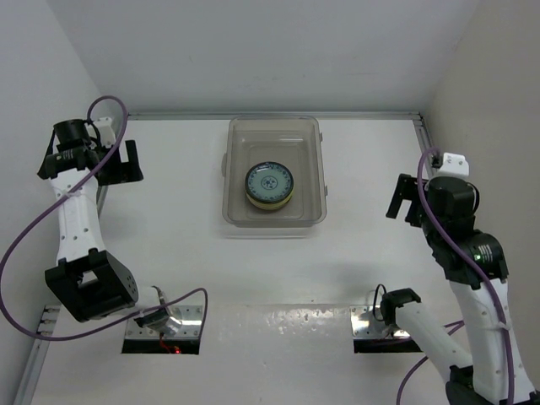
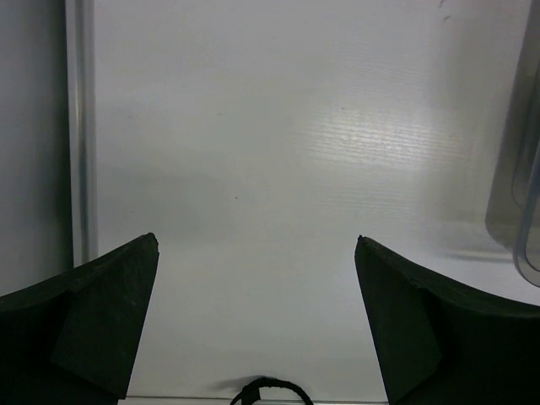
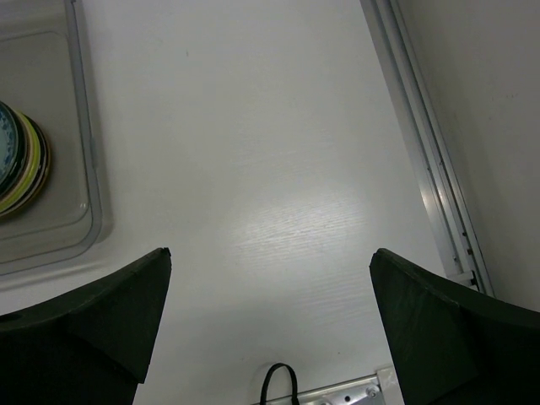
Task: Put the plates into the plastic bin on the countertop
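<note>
At the back centre of the white glossy countertop (image 1: 169, 245), your low inward swing would likely clip the lip of the clear greyish rectangular plastic bin (image 1: 274, 135) and tip the small round plates (image 1: 269, 185) stacked inside. You count one bin, one stack, blue-green patterned on top, at least three rims showing, and two grippers, left gripper (image 2: 257, 240) and right gripper (image 3: 270, 251), both spread and empty.

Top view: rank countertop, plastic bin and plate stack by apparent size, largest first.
1. countertop
2. plastic bin
3. stack of plates, which fits well within the bin's floor

There are no ties. All three sit at roughly table level, so nearness to the camera doesn't change the order.
</note>
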Controlling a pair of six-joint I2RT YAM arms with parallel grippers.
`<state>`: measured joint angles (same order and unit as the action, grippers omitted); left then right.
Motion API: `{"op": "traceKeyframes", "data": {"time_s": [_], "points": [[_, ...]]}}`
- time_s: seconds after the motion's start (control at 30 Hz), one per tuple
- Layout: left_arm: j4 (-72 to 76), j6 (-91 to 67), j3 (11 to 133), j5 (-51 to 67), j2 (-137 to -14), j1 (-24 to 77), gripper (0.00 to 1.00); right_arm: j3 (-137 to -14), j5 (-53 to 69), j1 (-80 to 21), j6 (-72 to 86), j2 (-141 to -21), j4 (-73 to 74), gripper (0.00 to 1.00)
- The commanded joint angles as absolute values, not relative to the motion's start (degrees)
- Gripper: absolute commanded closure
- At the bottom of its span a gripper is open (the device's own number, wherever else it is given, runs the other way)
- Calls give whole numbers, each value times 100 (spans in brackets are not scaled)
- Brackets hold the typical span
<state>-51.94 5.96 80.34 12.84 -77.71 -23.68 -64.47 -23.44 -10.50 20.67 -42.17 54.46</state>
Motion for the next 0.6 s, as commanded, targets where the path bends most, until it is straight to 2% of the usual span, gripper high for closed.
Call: {"op": "traceKeyframes", "data": {"time_s": [0.0,0.57], "points": [[-5071,466,8086,1679,-7594,-2391,0,-6267,-2294,-1028,1881,-4017,5282,0],[-5019,466,7980,1679,-7646,-2391,0,-5986,-2838,-1011,1907,-3709,4984,0]]}}
